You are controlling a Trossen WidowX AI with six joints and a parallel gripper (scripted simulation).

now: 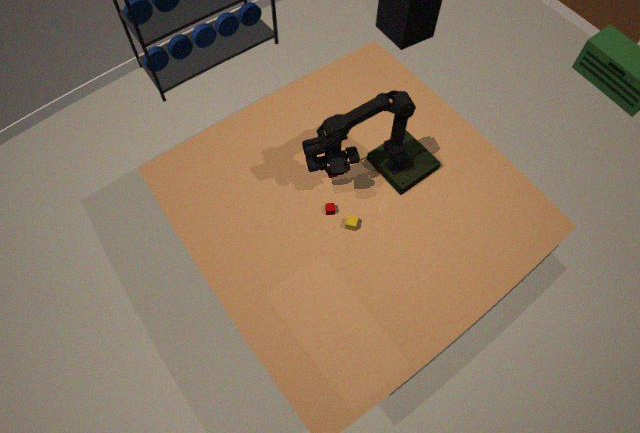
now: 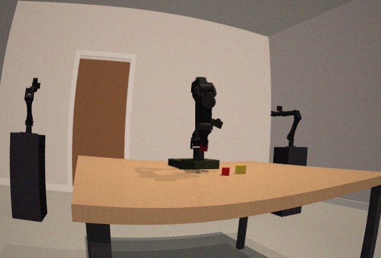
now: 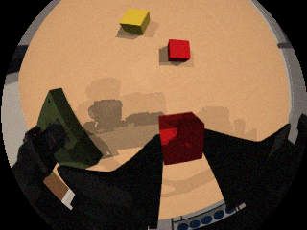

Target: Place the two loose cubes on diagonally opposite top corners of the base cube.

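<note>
My gripper (image 3: 179, 136) is shut on a red cube (image 3: 181, 139) (image 2: 203, 147) (image 1: 331, 172) and holds it above the table, with the fingers on two opposite sides. In the top view the wrist hides most of this cube. A second red cube (image 1: 330, 208) (image 2: 225, 171) (image 3: 178, 50) lies loose on the table, apart from the gripper. The yellow cube (image 1: 352, 222) (image 2: 240, 169) (image 3: 135, 20), slightly larger, stands on the table near the second red cube, with a gap between them. Nothing rests on the yellow cube.
The arm's dark green base plate (image 1: 421, 167) (image 2: 207, 164) (image 3: 72, 129) stands on the wooden table (image 1: 439, 283) (image 2: 138, 190), on the far side of the cubes in the exterior view. A shelf rack (image 1: 217, 53) stands on the floor beyond the table.
</note>
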